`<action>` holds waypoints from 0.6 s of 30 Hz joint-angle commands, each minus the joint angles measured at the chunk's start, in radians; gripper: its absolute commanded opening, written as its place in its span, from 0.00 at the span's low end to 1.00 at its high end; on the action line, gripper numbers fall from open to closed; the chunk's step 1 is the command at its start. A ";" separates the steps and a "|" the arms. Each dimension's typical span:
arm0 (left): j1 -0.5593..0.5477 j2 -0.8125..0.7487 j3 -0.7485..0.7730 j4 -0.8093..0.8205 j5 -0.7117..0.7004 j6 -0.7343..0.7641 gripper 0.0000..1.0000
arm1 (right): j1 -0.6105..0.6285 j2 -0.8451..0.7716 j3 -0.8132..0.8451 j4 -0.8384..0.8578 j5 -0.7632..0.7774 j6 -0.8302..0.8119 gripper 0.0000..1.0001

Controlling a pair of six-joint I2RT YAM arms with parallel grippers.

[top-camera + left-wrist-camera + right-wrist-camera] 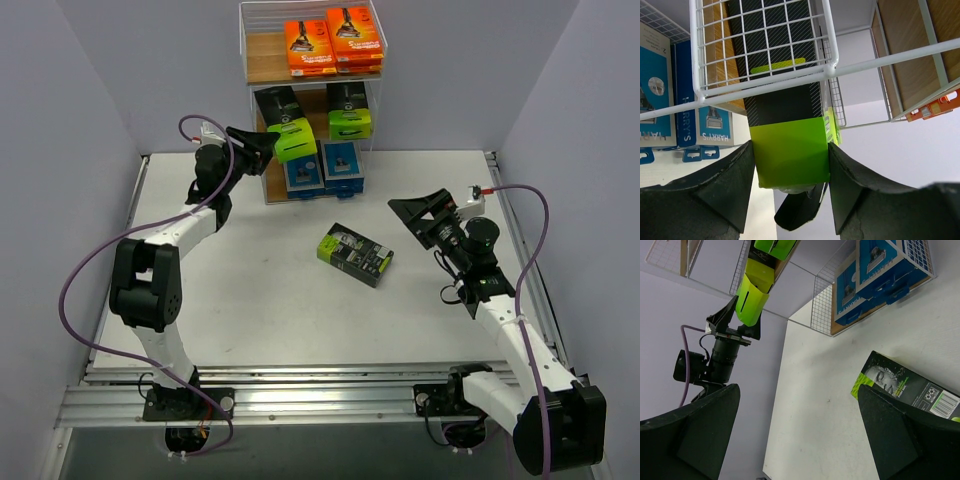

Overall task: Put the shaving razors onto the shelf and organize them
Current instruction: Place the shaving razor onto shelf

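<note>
The shelf [244,60] stands at the table's back. Orange razor packs [333,42] fill its top tier, and blue-and-white packs [322,168] stand on the bottom board. My left gripper [262,143] is shut on the lime-green end of a black razor pack [785,107] whose far end reaches into the middle tier's left side. Both pads [747,165] touch that pack's sides. Another black-and-green pack [349,112] stands at the middle tier's right. One more black pack [355,254] lies flat on the table. My right gripper [420,208] hangs open above the table, right of that pack [905,387], holding nothing.
White wire rails [765,82] of the shelf cross just above the held pack in the left wrist view. Blue packs [695,125] stand to its left there. Grey walls close in the table on the left, right and back.
</note>
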 commanded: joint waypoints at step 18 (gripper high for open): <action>-0.012 0.004 0.196 -0.161 0.194 0.051 0.48 | -0.004 -0.023 -0.024 0.056 -0.010 -0.011 1.00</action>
